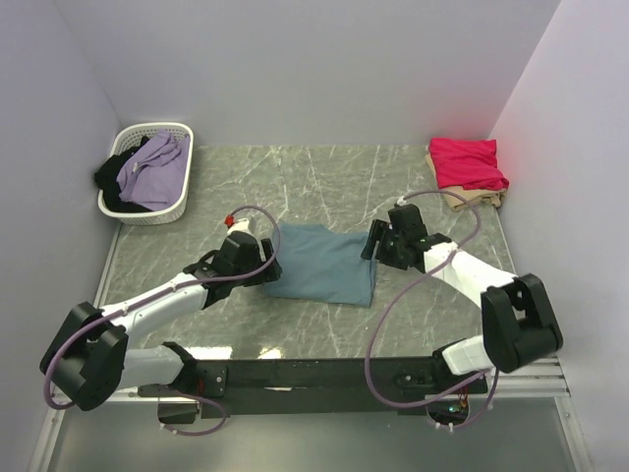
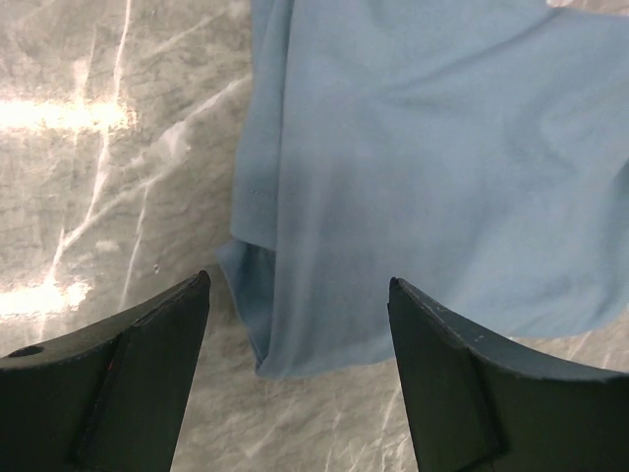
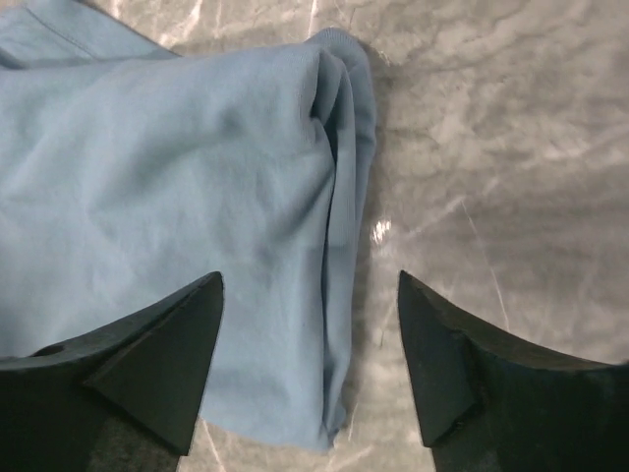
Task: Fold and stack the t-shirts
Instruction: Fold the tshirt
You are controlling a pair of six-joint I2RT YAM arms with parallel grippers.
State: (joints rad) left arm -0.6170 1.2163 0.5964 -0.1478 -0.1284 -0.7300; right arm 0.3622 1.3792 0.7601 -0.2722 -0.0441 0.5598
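A teal-blue t-shirt (image 1: 322, 264) lies folded into a rough rectangle on the marble table, between my two arms. My left gripper (image 1: 257, 258) sits at its left edge, jaws open above the cloth's corner (image 2: 295, 334). At the shirt's right edge my right gripper (image 1: 374, 244) is open too, over the folded hem (image 3: 339, 246). Neither holds cloth. A crimson-pink t-shirt (image 1: 468, 162) lies folded on a beige t-shirt (image 1: 470, 200) at the back right corner.
A white slatted basket (image 1: 182, 190) stands at the back left, holding lilac (image 1: 155, 169) and black garments. Grey walls close in the table on three sides. The arms' black mounting rail (image 1: 314, 374) runs along the near edge.
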